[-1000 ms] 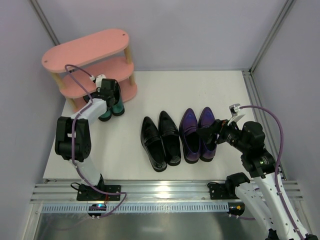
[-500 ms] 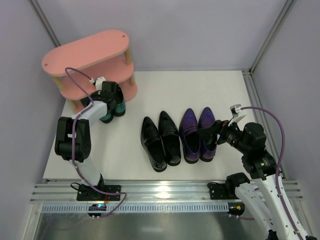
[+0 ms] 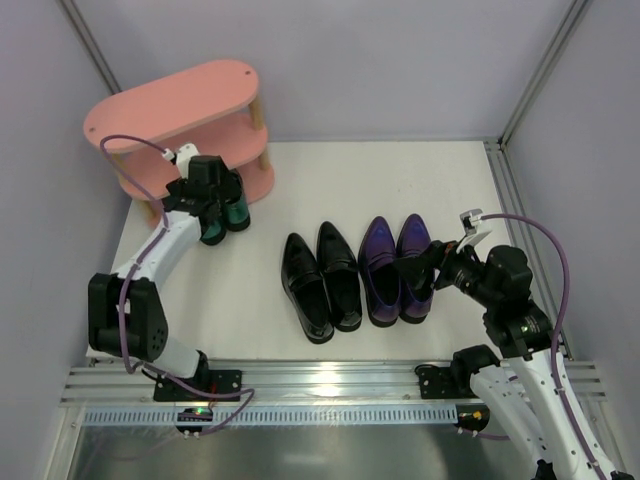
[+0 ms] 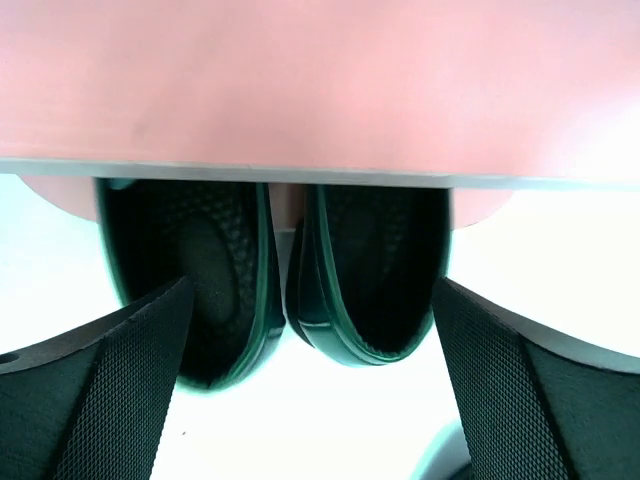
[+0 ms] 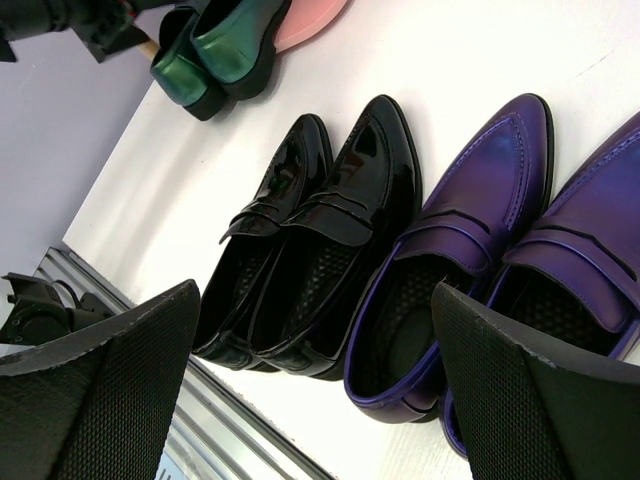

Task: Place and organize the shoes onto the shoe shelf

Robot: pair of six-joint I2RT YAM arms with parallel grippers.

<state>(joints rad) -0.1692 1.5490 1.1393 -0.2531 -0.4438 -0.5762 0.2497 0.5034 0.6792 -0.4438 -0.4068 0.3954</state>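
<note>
The teal-green shoes (image 3: 227, 214) lie side by side with their toes on the lowest board of the pink shoe shelf (image 3: 175, 98) and their heels sticking out. My left gripper (image 3: 216, 192) hovers just behind those heels, open and holding nothing. In the left wrist view the two green heels (image 4: 365, 285) sit under a pink board (image 4: 320, 80), between my spread fingers (image 4: 95, 400). The black pair (image 3: 320, 282) and the purple pair (image 3: 395, 266) stand on the table. My right gripper (image 3: 418, 270) hangs open over the purple pair (image 5: 470, 220), touching nothing.
The white table is boxed in by grey walls on the left, back and right. A metal rail (image 3: 330, 385) runs along the near edge by the arm bases. The shelf's top and middle boards carry nothing that I can see.
My left gripper has opened and let go of the green shoes, and that arm has lifted the gripper a little. The green pair sits slightly closer to the shelf. The right arm is still.
</note>
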